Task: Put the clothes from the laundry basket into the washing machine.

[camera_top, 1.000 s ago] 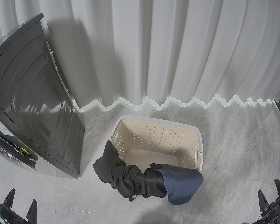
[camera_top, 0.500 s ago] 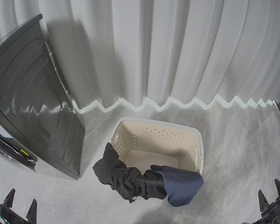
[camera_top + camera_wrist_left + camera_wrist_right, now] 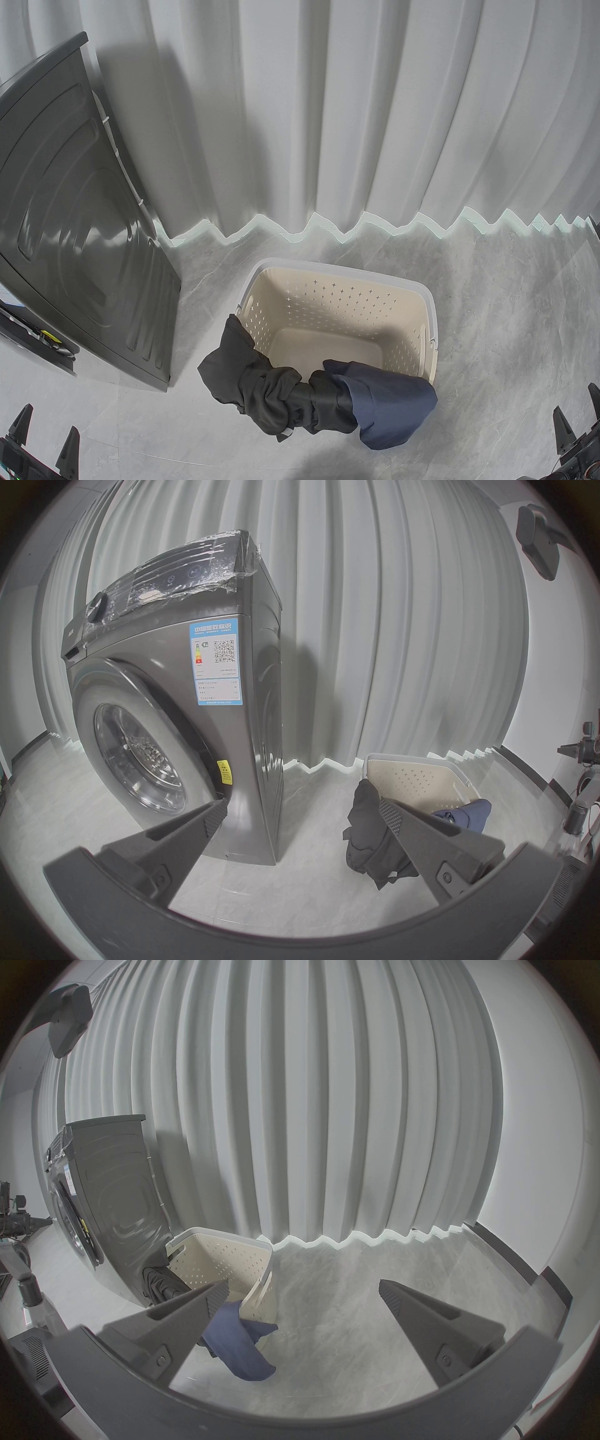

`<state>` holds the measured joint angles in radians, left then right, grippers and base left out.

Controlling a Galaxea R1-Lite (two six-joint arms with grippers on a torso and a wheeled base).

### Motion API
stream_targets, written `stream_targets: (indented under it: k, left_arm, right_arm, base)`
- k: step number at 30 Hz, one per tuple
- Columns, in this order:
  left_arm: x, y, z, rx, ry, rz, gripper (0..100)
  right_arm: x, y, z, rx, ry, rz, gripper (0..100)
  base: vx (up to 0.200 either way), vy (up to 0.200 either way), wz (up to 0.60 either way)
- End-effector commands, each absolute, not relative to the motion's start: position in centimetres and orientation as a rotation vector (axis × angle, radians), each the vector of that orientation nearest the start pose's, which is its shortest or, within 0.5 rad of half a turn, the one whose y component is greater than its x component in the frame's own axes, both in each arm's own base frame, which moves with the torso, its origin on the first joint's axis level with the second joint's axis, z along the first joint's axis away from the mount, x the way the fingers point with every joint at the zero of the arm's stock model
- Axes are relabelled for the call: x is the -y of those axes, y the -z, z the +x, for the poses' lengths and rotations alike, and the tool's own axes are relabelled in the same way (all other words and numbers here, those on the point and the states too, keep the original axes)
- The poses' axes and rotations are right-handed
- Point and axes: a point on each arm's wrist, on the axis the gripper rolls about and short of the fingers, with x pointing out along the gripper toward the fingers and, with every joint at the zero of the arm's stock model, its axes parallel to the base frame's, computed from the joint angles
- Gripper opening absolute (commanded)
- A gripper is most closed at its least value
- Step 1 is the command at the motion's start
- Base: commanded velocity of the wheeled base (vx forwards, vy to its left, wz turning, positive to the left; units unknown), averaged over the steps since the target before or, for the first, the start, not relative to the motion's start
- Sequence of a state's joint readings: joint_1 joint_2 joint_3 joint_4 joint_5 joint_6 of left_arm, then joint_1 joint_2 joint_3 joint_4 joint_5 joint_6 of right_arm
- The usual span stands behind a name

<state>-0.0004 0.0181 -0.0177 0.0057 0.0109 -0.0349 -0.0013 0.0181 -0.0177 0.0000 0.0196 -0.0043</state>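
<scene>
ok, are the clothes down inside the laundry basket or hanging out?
Hanging out: the dark garment and the blue garment drape over the near rim of the laundry basket, whose floor shows bare.

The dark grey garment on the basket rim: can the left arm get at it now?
Probably yes: the dark grey garment hangs over the near rim of the laundry basket, facing the open left gripper, with only bare floor between them.

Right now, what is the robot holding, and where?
Nothing. The left pincer and right pincer are both open and empty; the clothes hang over the basket rim.
</scene>
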Motion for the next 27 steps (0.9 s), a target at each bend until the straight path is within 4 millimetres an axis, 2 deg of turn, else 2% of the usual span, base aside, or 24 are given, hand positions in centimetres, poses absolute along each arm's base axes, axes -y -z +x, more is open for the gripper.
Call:
stream_targets:
  k: [1,5,11,27]
  left_arm:
    - [-0.03,-7.57,-2.29,-0.004,-0.012,-0.035,100]
    - [-0.03,-7.57,-2.29,-0.004,-0.012,-0.035,100]
    - [-0.03,-7.57,-2.29,-0.004,-0.012,-0.035,100]
    - [-0.03,-7.57,-2.29,-0.004,-0.012,-0.035,100]
  right_arm:
    - [-0.05,-7.61,-2.23,-0.006,-0.018,-0.005,100]
    - [-0.05,-7.61,-2.23,-0.006,-0.018,-0.005,100]
    - [-0.05,-7.61,-2.23,-0.006,-0.018,-0.005,100]
    - [-0.05,-7.61,-2.23,-0.006,-0.018,-0.006,100]
  base:
    - [0.0,0.0,0.0]
    - [0.0,0.0,0.0]
    - [0.0,-0.2,0.0]
    - [0.013,0.0,0.0]
